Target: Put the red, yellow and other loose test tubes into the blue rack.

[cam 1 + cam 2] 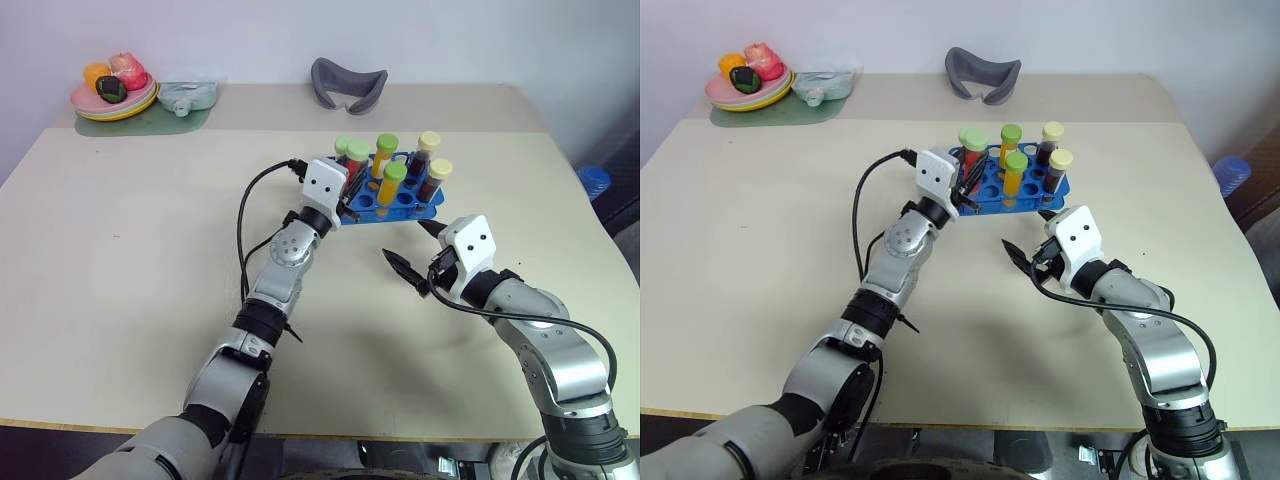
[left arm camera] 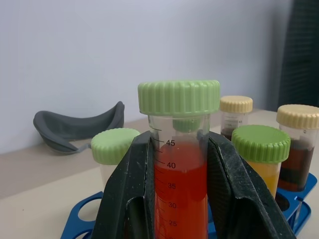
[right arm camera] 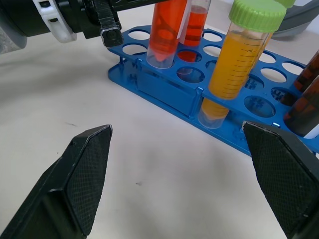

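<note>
From the head camera, the bright blue plastic rack with its grid of round holes (image 1: 400,205) sits on the pale beige table (image 1: 130,260), holding several capped tubes upright; the left gripper (image 1: 347,200) is at the rack's near left corner and the right gripper (image 1: 412,250) hovers just in front of the rack, its jaws spread wide with nothing between them. A grey curved object (image 1: 348,85) and a plate of toy fruit (image 1: 113,90) lie at the table's far edge. In the left wrist view, the jaws are clamped on the clear tube of red-orange liquid with a pale green cap (image 2: 178,164), above the rack. In the right wrist view, that tube's rounded tip (image 3: 162,57) is just above the rack's top tier, and a yellow-orange tube with a green cap (image 3: 234,69) stands nearby in the front row.
</note>
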Robot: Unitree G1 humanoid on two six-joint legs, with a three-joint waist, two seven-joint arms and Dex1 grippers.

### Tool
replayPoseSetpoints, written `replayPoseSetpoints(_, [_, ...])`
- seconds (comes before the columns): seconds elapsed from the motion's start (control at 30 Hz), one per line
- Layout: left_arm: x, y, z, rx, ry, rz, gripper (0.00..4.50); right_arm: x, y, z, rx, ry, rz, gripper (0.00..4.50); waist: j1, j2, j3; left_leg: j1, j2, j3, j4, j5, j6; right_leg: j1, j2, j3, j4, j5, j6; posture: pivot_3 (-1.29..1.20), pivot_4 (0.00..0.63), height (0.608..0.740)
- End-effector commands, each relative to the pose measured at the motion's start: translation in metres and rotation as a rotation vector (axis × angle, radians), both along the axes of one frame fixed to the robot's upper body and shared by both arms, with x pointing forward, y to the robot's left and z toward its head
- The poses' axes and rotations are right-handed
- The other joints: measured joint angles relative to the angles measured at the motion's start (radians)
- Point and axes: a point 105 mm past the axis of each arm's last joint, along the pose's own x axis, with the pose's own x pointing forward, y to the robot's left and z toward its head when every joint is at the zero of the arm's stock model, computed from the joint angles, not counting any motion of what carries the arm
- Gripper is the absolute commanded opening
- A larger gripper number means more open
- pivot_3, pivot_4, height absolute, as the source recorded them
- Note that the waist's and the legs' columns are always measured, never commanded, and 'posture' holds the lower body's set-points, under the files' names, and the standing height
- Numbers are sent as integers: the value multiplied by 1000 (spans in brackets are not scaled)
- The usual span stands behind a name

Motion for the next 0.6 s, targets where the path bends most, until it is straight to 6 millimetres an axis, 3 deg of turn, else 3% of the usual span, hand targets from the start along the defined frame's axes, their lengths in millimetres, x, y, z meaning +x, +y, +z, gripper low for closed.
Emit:
replayPoseSetpoints(0.03, [-1, -3, 1, 5, -10, -10, 774, -5, 6, 14, 3, -57, 22, 4330, -1, 0, 0, 0, 0, 0, 0, 0, 0, 0, 0, 0, 0, 0, 0, 0, 150, 740])
replayPoseSetpoints(0.33, [1, 1, -3, -9, 10, -11, 774, -4, 9, 14, 8, -57, 34, 4330, -1, 0, 0, 0, 0, 0, 0, 0, 0, 0, 0, 0, 0, 0, 0, 0, 150, 740])
replayPoseSetpoints(0.37, [1, 1, -4, -21, 19, -13, 1788, -4, 9, 14, 8, -56, 34, 4330, -1, 0, 0, 0, 0, 0, 0, 0, 0, 0, 0, 0, 0, 0, 0, 0, 150, 740])
replayPoseSetpoints(0.53, [-3, 16, 2, -67, 23, -28, 4009, -5, 6, 14, 10, -52, 33, 4330, -2, 0, 0, 0, 0, 0, 0, 0, 0, 0, 0, 0, 0, 0, 0, 0, 150, 740])
replayPoseSetpoints(0.6, [-7, 23, 5, -87, 27, -42, 4009, -6, 3, 14, 14, -49, 32, 4330, -3, 0, 0, 0, 0, 0, 0, 0, 0, 0, 0, 0, 0, 0, 0, 0, 150, 740])
